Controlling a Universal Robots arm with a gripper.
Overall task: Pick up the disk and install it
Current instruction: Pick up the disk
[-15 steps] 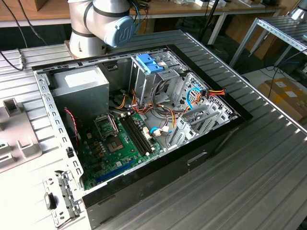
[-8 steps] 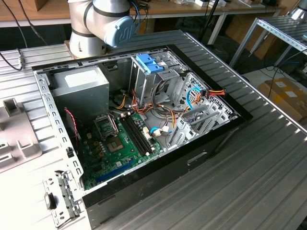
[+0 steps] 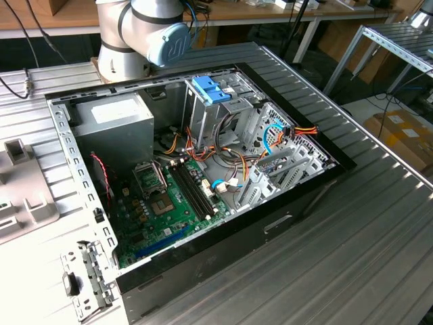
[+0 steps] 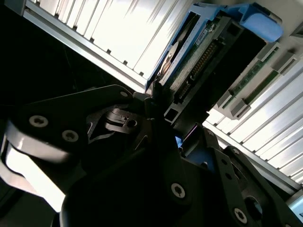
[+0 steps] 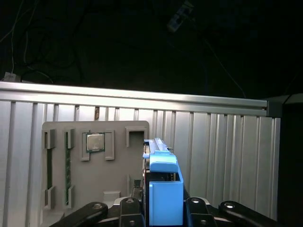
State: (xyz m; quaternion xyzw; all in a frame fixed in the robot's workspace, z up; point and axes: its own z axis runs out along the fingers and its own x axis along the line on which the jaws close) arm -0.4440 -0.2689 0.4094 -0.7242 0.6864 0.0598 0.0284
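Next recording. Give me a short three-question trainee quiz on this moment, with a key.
1. True or false: the claw grips the disk.
2. What colour is the disk's end tab? A) blue B) red C) green
3. Fill in: in the exterior view, the computer case lies with its side panel ____ (on/off).
Key: 1 true; 2 A; 3 off.

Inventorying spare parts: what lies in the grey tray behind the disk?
A processor chip and two memory sticks lie in the grey tray; the disk covers one edge of it.
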